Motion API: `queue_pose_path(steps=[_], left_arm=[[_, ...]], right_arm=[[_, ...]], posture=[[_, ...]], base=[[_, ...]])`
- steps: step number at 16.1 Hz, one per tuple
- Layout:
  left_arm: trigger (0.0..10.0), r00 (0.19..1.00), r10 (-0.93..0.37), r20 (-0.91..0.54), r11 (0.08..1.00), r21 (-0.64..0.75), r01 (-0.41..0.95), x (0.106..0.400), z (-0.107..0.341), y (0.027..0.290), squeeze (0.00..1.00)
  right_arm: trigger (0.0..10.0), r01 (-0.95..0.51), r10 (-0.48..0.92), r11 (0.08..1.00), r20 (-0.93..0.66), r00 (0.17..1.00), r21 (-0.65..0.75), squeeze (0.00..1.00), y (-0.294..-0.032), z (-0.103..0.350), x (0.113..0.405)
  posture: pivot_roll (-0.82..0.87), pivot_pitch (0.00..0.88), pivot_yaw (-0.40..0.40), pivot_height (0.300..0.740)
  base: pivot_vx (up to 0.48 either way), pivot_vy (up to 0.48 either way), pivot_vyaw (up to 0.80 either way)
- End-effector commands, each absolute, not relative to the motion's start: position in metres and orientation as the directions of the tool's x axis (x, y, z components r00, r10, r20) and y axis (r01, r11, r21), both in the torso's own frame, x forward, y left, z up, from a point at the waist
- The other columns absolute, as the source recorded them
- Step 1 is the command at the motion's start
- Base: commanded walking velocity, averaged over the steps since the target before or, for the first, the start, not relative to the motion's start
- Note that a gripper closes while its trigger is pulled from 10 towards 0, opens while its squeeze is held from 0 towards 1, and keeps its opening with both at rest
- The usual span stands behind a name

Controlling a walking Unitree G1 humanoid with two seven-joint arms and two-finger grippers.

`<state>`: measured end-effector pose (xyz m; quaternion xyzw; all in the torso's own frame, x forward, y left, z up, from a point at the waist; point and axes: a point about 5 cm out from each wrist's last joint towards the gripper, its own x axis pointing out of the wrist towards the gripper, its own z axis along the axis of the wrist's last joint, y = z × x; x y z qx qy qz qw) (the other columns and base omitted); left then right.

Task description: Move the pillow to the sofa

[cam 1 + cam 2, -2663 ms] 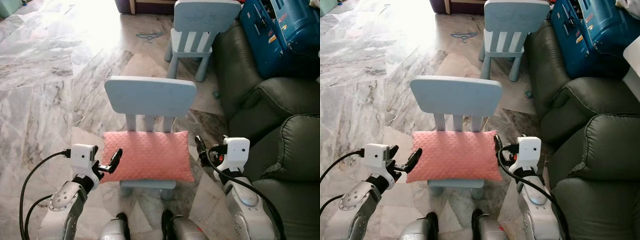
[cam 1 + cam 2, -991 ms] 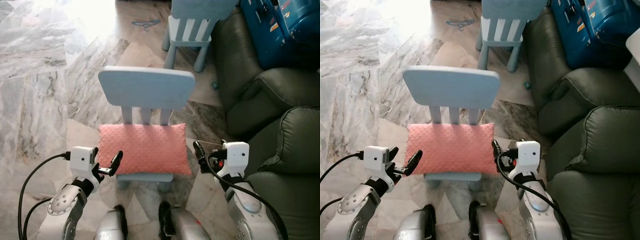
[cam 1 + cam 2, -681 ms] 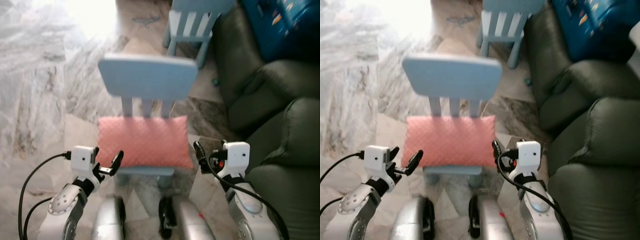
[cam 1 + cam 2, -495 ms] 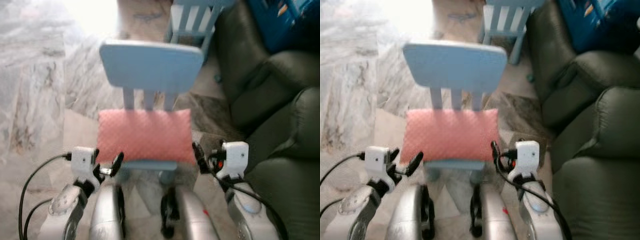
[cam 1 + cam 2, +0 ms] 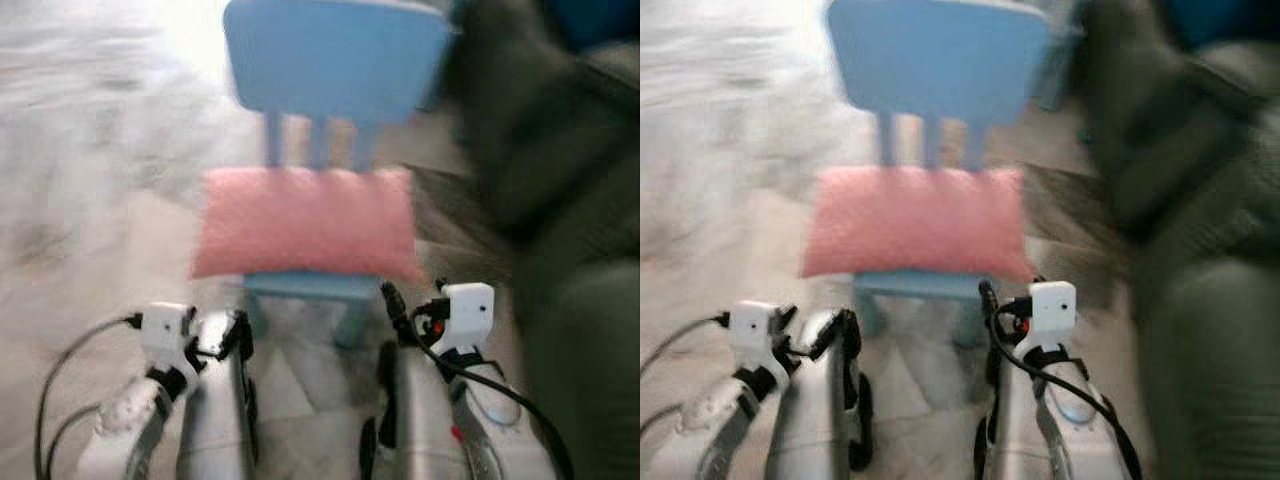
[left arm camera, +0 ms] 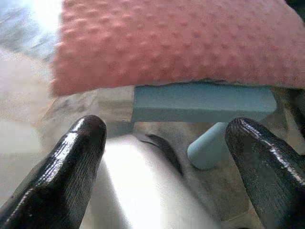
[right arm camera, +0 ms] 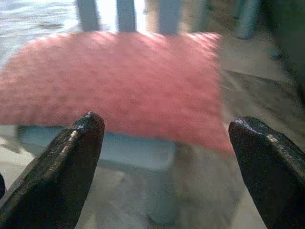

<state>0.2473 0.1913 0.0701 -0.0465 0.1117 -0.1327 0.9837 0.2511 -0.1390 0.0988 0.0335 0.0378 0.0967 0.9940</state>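
Pale marble floor (image 5: 90, 150) with grey veining, smeared by motion blur and washed out by bright light toward the far left. Square in the middle, a small light-blue chair (image 5: 335, 55) with a broad backrest and three slats beneath it, facing the camera. Across its seat, a pink pillow (image 5: 305, 222) with a dimpled texture, lying flat and overhanging the seat edge on both sides and a little at the front. To the right, a dark green sofa (image 5: 560, 200), its padded arm and cushions reduced to dim blurred masses; just beside the chair, but whether touching it cannot be told. Low in the head views, two silver arms raised with their white wrist cameras, the robot's silver legs showing between and below them. Left gripper (image 6: 162, 167) short of the chair's front left corner, below the pillow's edge, black fingers (image 6: 71, 167) spread wide with nothing between them; through the gap, the pillow's top surface, the blue seat rail and one round chair leg. Right gripper (image 7: 167, 167) near the chair's front right corner, also spread wide and empty, fingers (image 7: 66, 162) framing the pillow's top surface, the seat front under it and the slats of the backrest beyond. Neither gripper touching pillow or chair. Beyond the chair, only blurred pale floor and a hint of further blue furniture at the upper right.
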Motion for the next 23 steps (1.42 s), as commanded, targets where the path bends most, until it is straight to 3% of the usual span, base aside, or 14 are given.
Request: queue_pose_path(steps=[1, 10, 13, 17, 22, 23], left_arm=[[10.0, 0.940, -0.270, -0.209, 0.961, -0.119, 0.249, 0.244, 0.069, 0.189, 0.00], [10.0, 0.948, -0.222, -0.227, 0.974, -0.089, 0.206, 0.244, 0.067, 0.197, 0.00], [10.0, 0.963, -0.156, -0.218, 0.987, -0.057, 0.147, 0.253, 0.070, 0.213, 0.00], [10.0, 0.988, 0.044, -0.150, 0.999, -0.023, -0.048, 0.294, 0.085, 0.244, 0.00], [10.0, 0.984, 0.135, -0.120, 0.991, 0.041, -0.131, 0.332, 0.105, 0.254, 0.00], [10.0, 0.983, 0.149, -0.108, 0.989, -0.009, -0.151, 0.335, 0.107, 0.256, 0.00]], right_arm=[[10.0, -0.180, 0.185, 0.981, -0.079, 0.980, 0.066, 0.00, -0.143, 0.098, 0.250], [10.0, -0.179, 0.183, 0.982, -0.080, 0.980, 0.060, 0.00, -0.144, 0.098, 0.251], [10.0, -0.173, 0.175, 0.984, -0.054, 0.983, 0.048, 0.00, -0.147, 0.105, 0.260], [10.0, -0.174, 0.173, 0.984, 0.014, 0.985, 0.027, 0.00, -0.154, 0.127, 0.291], [10.0, -0.250, 0.244, 0.968, 0.117, 0.963, 0.039, 0.00, -0.144, 0.163, 0.316], [10.0, -0.266, 0.259, 0.963, 0.132, 0.957, 0.039, 0.00, -0.142, 0.167, 0.318]], posture=[[-0.01, 0.317, -0.052, 0.480], [-0.01, 0.327, -0.055, 0.480], [-0.01, 0.332, -0.058, 0.480], [-0.02, 0.354, -0.063, 0.480], [-0.06, 0.400, -0.071, 0.480], [-0.06, 0.411, -0.071, 0.480]], base=[[0.000, 0.000, 0.00], [0.000, 0.000, 0.00], [0.000, 0.000, 0.00], [0.000, 0.000, 0.00], [0.000, 0.000, 0.00], [0.000, 0.000, 0.00]])
